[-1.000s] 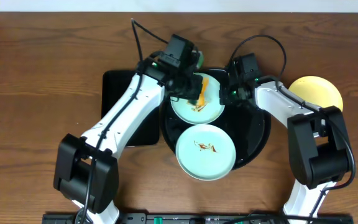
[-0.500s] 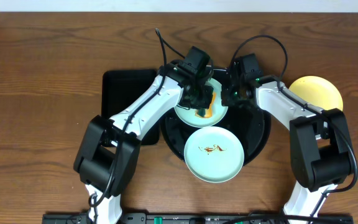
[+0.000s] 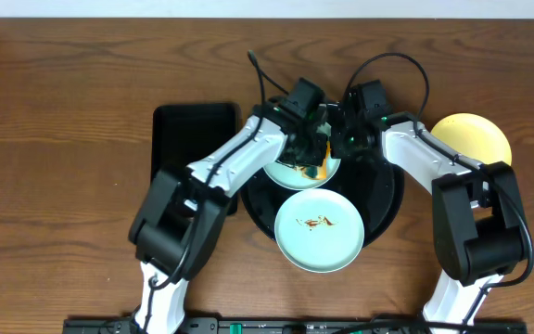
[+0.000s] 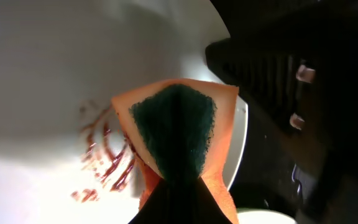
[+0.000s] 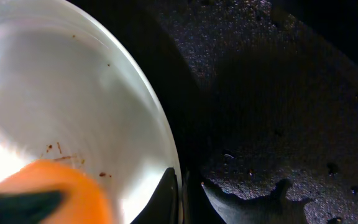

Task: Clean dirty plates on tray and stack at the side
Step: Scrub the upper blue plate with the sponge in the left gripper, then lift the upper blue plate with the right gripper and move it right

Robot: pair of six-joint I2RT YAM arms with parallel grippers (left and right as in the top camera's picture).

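Light teal round plate [image 3: 287, 174], 12 o'clock on glossy black round tray [image 3: 386, 199]: left gripper [image 3: 311, 153] clamps orange-green sponge [image 4: 176, 134]; right gripper [image 5: 183, 194] pinches its 3 o'clock rim. Sponge has shifted toward that rim.

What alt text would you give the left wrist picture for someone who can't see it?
A claw holds an orange sponge with a dark green scouring face against a pale plate, right beside reddish-brown sauce smears.

three plates [image 3: 320, 229] [image 3: 284, 176] [image 3: 476, 137], two trays [image 3: 385, 199] [image 3: 188, 139], one sponge [image 4: 176, 124]
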